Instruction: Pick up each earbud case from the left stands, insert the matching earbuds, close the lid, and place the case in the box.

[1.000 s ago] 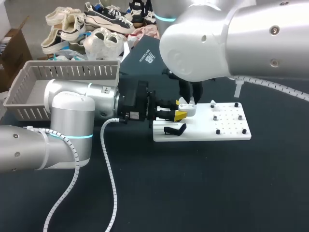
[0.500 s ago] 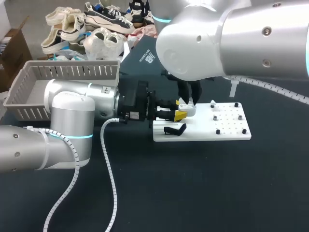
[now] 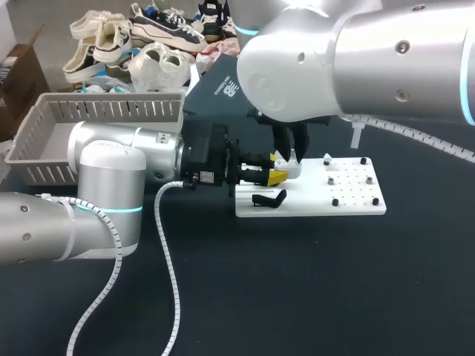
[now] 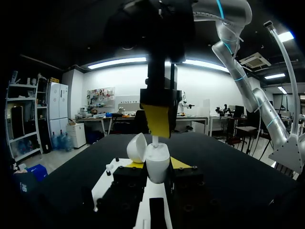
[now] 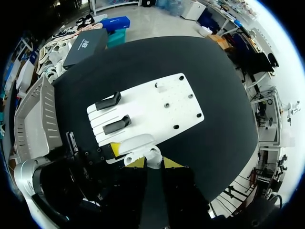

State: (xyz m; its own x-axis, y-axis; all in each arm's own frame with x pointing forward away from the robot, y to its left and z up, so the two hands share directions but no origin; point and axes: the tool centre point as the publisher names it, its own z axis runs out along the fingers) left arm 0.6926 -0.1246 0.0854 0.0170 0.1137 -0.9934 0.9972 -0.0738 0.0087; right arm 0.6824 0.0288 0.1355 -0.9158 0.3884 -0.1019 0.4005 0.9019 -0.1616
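My left gripper (image 3: 274, 177) is shut on a white earbud case (image 4: 157, 164), held over the left edge of the white board (image 3: 312, 194); the case's lid (image 4: 137, 147) stands open. My right gripper (image 4: 157, 119) comes down from above, directly over the open case. It is shut on a white earbud (image 4: 155, 140), whose lower end is at the case's mouth. In the right wrist view the case (image 5: 152, 155) shows just ahead of my right gripper (image 5: 153, 163), with two empty black stands (image 5: 116, 125) beyond it.
A grey slatted basket (image 3: 96, 122) stands at the back left, behind my left arm. The white board's right part carries small black pegs (image 3: 335, 202) and a small white piece (image 3: 327, 159). A dark flat box (image 5: 86, 45) lies past the board.
My right arm's upper links have shifted slightly left in the head view. My left gripper and the case stay where they were; my right gripper has moved slightly down and sideways.
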